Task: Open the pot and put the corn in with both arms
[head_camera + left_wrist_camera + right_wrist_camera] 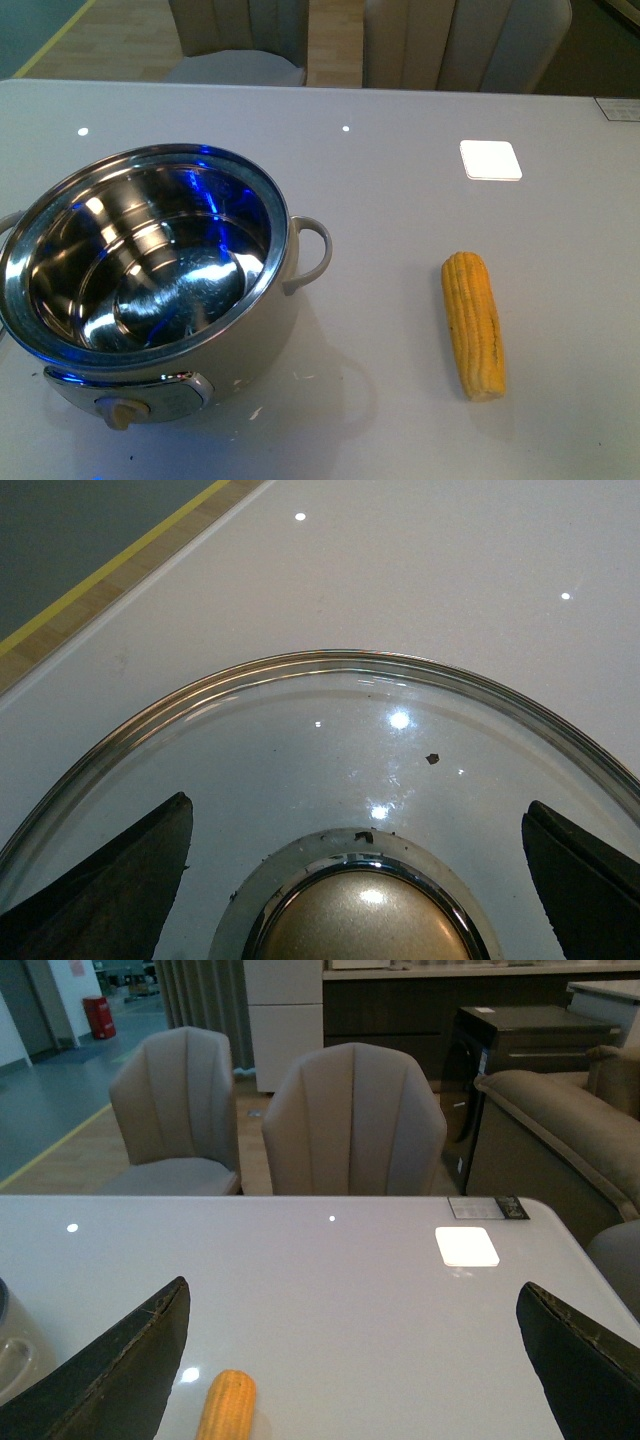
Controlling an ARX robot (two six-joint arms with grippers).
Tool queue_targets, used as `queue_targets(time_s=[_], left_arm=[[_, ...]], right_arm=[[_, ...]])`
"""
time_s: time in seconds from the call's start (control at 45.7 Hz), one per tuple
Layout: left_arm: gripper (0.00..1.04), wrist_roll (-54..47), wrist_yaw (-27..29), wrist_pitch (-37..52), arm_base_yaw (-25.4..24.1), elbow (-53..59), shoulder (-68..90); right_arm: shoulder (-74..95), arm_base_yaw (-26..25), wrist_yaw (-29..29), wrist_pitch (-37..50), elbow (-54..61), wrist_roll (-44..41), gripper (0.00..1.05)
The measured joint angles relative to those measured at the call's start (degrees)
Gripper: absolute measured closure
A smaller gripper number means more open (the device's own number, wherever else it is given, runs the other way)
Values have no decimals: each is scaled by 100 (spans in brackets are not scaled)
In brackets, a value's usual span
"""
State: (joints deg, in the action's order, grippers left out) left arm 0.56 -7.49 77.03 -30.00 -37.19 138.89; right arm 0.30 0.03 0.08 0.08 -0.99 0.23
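The pot (150,262) stands uncovered at the table's left in the front view, its shiny steel inside empty, its beige dial (122,411) facing me. The yellow corn (473,324) lies on the table to its right, lengthwise; its tip shows in the right wrist view (228,1405). Neither arm shows in the front view. My left gripper (358,810) is open, its fingers either side of the gold knob (365,920) of a glass lid (320,740) lying flat on the table. My right gripper (355,1290) is open and empty above the table, the corn near one finger.
The pot's loop handle (312,250) sticks out toward the corn; part of the pot shows in the right wrist view (12,1360). A white square (490,160) marks the grey table (400,220) at the far right. Two chairs (350,1120) stand behind the far edge.
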Motion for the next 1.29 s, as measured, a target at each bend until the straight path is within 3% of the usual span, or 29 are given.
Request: queue_targets(time_s=[0.284,0.678,0.896,1.049,1.29], left_arm=[[7,684,-267,-1235,240,417,-2992],[7,1095,-1119,-3657,1220,1235,-6398],[7,1434,-1381,-5158,1137,1593,-8113],[30,525,-822,-3818,1353,2218,-8397],[80,50,-225,-4026,1993,2944,-9379]], right_arm=[[-2,0,-2,0,0,0,9],[-2,0,-4,0,0,0,9],[-2,0,-7,0,0,0,9],[-2,0,-7,0,0,0,9],[-2,0,-4,0,0,0,9]])
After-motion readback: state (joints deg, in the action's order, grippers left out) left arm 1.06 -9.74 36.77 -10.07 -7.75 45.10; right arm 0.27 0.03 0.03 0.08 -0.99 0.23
